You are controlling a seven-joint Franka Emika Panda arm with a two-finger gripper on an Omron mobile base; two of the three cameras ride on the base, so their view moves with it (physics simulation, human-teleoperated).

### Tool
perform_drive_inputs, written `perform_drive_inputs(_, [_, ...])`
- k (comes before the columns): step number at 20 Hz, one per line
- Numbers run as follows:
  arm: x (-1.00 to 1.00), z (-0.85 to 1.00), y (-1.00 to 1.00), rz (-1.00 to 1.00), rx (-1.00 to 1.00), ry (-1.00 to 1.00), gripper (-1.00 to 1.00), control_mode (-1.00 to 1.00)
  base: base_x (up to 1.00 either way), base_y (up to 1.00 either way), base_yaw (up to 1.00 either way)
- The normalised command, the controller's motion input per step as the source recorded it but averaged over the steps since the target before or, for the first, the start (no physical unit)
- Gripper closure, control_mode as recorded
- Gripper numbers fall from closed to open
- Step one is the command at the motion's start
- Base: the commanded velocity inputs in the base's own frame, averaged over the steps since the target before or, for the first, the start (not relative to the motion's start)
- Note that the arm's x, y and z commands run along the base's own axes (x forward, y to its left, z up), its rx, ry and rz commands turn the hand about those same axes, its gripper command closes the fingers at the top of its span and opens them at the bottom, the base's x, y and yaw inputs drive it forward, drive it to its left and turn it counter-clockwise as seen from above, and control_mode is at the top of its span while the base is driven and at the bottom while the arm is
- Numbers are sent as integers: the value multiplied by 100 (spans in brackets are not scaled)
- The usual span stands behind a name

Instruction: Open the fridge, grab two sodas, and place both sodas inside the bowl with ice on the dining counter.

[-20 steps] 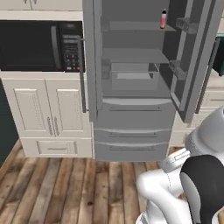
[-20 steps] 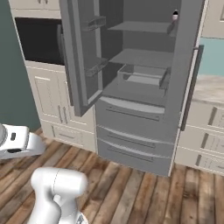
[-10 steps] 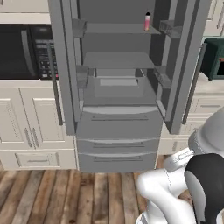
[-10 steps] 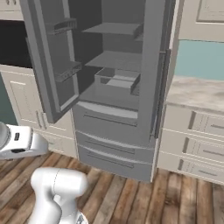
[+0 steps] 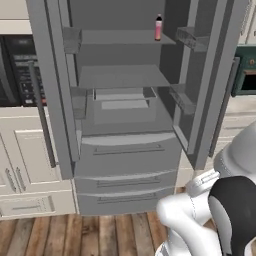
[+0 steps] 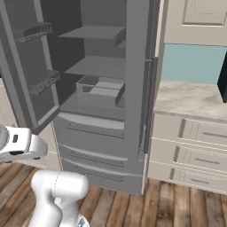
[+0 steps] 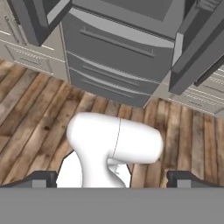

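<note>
Pink soda (image 5: pixel 158 27), slim, light, likely slick, standing on the open fridge's (image 5: pixel 125 150) top shelf: I am planning a mid-body grip, my hand (image 7: pixel 112 178) hanging spread wide, empty.

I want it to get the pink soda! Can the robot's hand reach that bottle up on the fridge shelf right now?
Probably not yet. Both fridge doors are open, so the pink soda isn't blocked, but the open gripper points down over the robot's own base, still away from the fridge.
</note>
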Motion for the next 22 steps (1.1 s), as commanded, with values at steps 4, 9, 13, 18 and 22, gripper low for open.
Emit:
perform_drive_inputs(4, [0, 0, 0, 0, 0, 0, -100, 100, 54, 4, -11])
perform_drive_inputs(9, [0, 0, 0, 0, 0, 0, -100, 100, 36, 27, -17])
perform_drive_inputs(13, [0, 0, 0, 0, 0, 0, -100, 100, 21, 34, -20])
perform_drive_inputs(18, [0, 0, 0, 0, 0, 0, -100, 100, 22, 35, -14])
perform_drive_inputs(22, [0, 0, 0, 0, 0, 0, -100, 100, 50, 8, -1])
